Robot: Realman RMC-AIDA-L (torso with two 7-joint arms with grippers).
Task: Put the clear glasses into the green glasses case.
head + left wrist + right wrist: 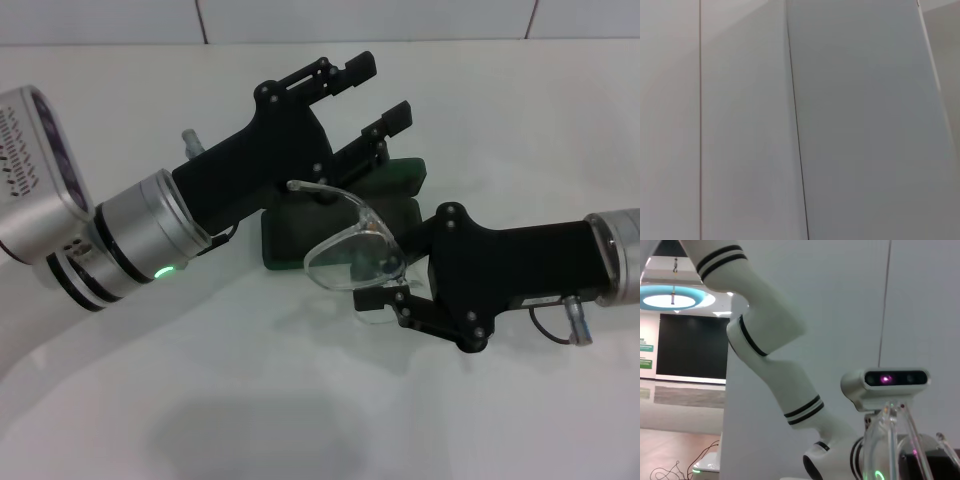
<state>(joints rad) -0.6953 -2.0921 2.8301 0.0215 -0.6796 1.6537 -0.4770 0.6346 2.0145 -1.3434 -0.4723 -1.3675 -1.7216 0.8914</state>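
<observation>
Over a white table (300,400), right gripper (385,297) grips clear glasses (355,250); left gripper (378,95) gapes.

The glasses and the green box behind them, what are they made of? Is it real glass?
The clear glasses, pinched by the right gripper, look like see-through plastic, not glass: lens and arms seem one colourless, shiny, curved piece. The green glasses case looks like a hard shell with a dull dark green cover, since it shows no shine; whether that is plastic or fabric, I cannot tell. The left gripper hovers open above it.
</observation>
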